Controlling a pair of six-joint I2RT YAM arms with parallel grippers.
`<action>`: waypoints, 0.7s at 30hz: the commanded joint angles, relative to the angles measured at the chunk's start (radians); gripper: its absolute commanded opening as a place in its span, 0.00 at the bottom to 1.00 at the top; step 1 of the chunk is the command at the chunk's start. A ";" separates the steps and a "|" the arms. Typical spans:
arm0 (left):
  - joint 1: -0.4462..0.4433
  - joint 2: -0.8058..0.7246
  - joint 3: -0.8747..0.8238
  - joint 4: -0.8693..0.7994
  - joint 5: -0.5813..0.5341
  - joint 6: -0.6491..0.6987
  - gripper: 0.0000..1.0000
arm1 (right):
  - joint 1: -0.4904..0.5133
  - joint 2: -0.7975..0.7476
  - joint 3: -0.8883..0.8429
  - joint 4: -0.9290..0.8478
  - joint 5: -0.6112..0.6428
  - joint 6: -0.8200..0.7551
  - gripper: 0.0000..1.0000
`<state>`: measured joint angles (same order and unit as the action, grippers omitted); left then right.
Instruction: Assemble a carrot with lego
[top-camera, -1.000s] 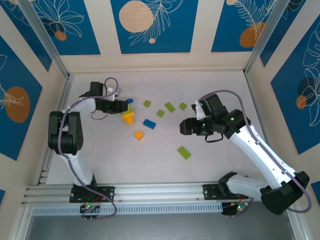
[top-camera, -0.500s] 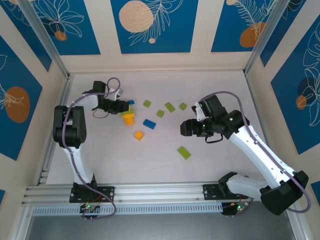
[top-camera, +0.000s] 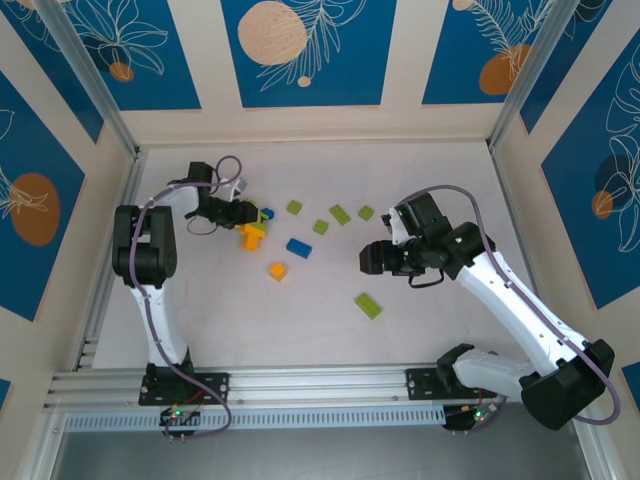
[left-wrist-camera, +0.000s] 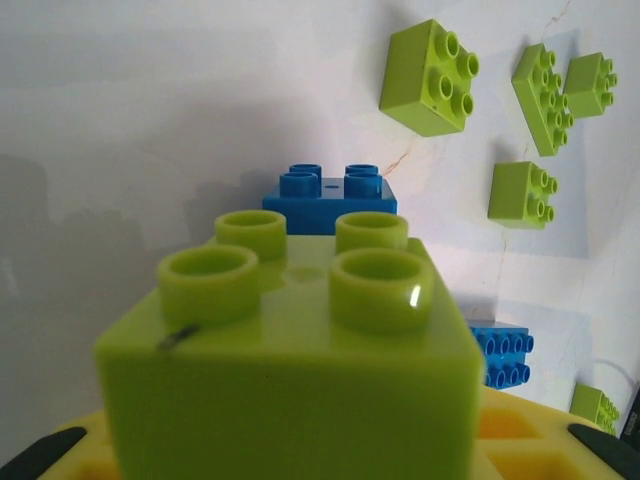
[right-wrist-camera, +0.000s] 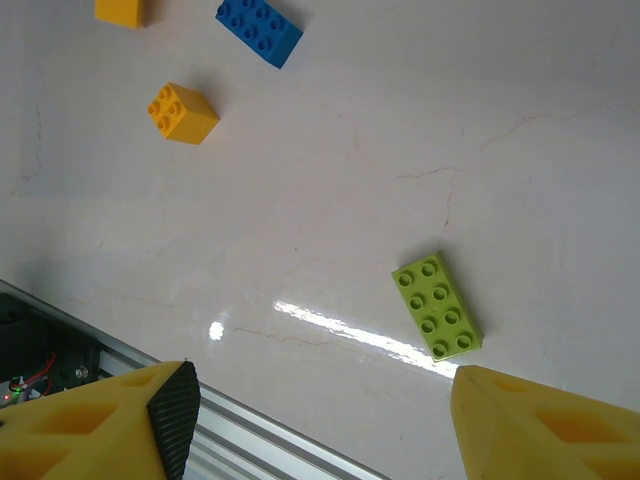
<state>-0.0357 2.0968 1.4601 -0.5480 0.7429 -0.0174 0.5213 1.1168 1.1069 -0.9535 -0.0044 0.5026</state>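
Since a second ago the left arm has folded its elbow in toward the far-left corner, and the left gripper (top-camera: 243, 213) has nudged the little stack at its tip slightly leftward; the right arm has barely stirred. Through the left wrist camera I see a lime green four-stud plastic brick (left-wrist-camera: 290, 370) sitting square between the fingers, with a blue square plastic brick (left-wrist-camera: 330, 195) just behind it. From above, the green piece seems to sit against an orange plastic brick (top-camera: 252, 236) at the gripper's tip. I cannot tell whether the left gripper is pinching the green brick or letting it go, because the brick hides the contact. The right gripper (right-wrist-camera: 320, 430) hangs with its jaws well apart and nothing between them, above the white worktop (top-camera: 450, 180). A long lime green eight-stud brick (right-wrist-camera: 437, 306) lies near it, and a loose orange square brick (right-wrist-camera: 182, 112) and a long blue brick (right-wrist-camera: 258, 28) lie farther off. I judge I am joining the green top to the orange body. Next I must check the studs have locked, back the left gripper straight off without dragging the stack, then send the right gripper for the loose orange square.
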 joint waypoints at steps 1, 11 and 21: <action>0.020 0.018 0.032 -0.029 0.006 0.016 0.44 | -0.006 0.009 -0.020 0.005 -0.033 0.013 0.69; 0.032 0.016 0.023 -0.021 0.004 0.002 0.53 | -0.006 -0.008 -0.038 0.003 -0.031 0.016 0.69; 0.043 0.003 0.013 -0.026 -0.023 -0.005 0.56 | -0.006 -0.028 -0.044 -0.008 -0.023 0.019 0.69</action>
<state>-0.0113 2.0979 1.4673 -0.5480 0.7296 -0.0200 0.5209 1.1126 1.0748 -0.9504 -0.0048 0.5053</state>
